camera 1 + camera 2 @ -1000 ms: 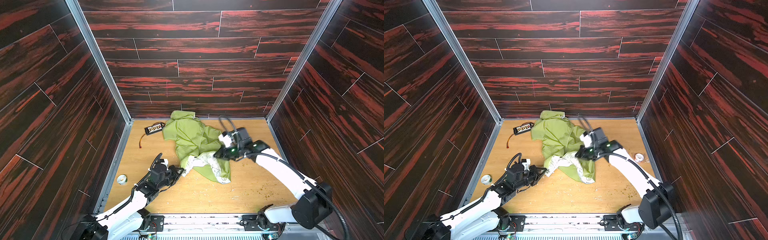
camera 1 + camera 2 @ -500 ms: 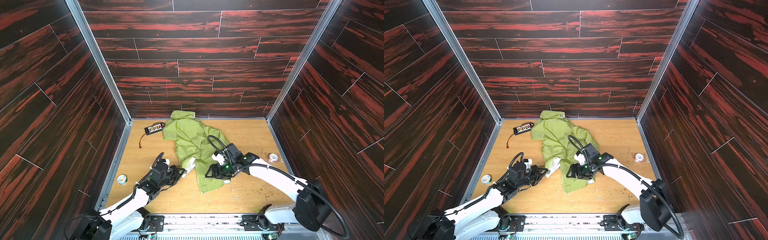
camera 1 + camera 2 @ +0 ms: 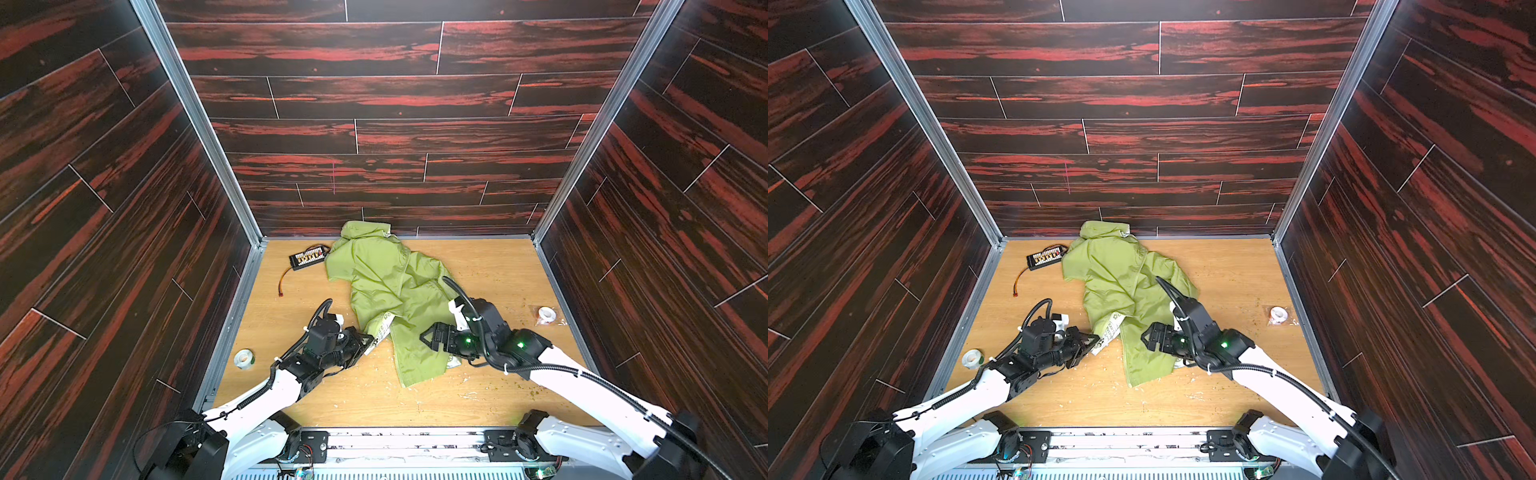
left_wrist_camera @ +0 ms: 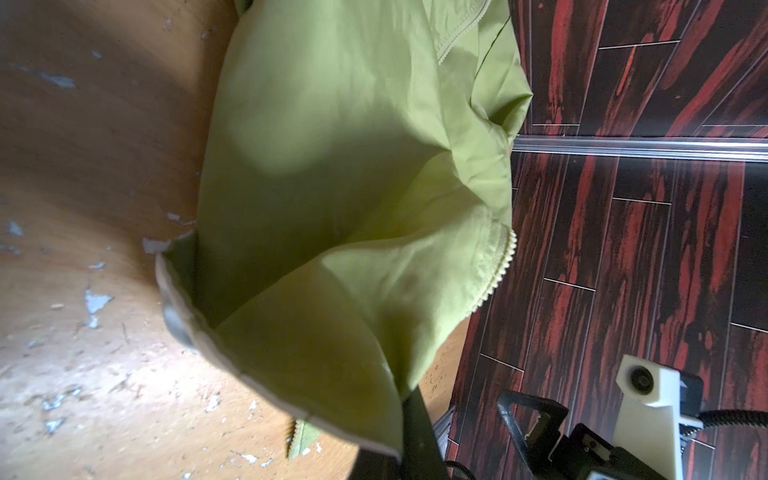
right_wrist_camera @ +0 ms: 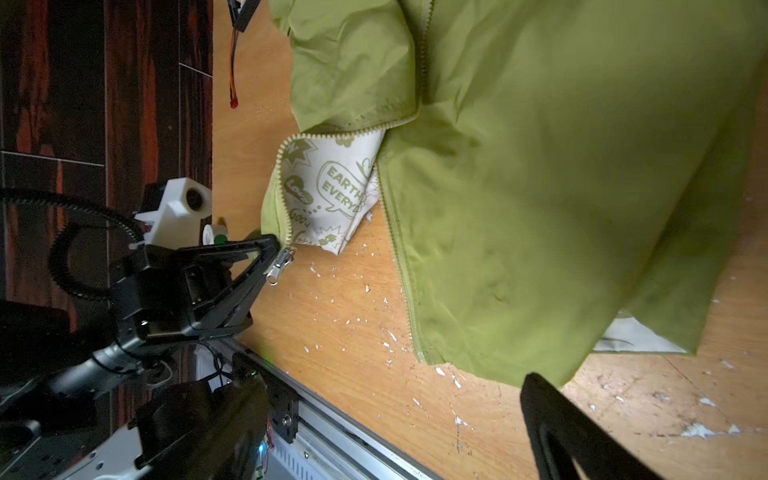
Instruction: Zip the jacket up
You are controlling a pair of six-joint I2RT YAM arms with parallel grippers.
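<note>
Two arms reach in from the bottom edge of both top views, so you meet them first. Your left gripper (image 3: pixel 369 343) sits low, left of the middle. Its fingers (image 5: pixel 253 266) are pressed together on the bottom corner of the jacket (image 3: pixel 386 286). The little metal zipper pull (image 5: pixel 279 264) hangs right at those fingertips (the right wrist view shows it best). Just past it the corner is folded over, so the white lining (image 5: pixel 332 187) with green cartoon words shows.

Your right gripper (image 3: pixel 429 337) is low, right of the middle. Its fingers (image 5: pixel 552 424) are spread wide and hold nothing. It is at the right side of the jacket's bottom flap, and you cannot tell if it touches the cloth.

The jacket lies crumpled on the wooden table (image 3: pixel 490 266), in the middle of both top views. Its two zipper edges stand apart at the bottom, and higher up you cannot tell if they are joined. Lots of small white bits (image 3: pixel 419 409) dot the wood around it.

A roll of tape (image 3: pixel 243 357) lies by the left edge of the table, and a second roll (image 3: pixel 545 314) lies by the right edge, both well apart from the jacket. Farther back, a black board with wires (image 3: pixel 307 257) sits just beside the jacket's left shoulder. The collar end reaches the back wall (image 3: pixel 395 137).
</note>
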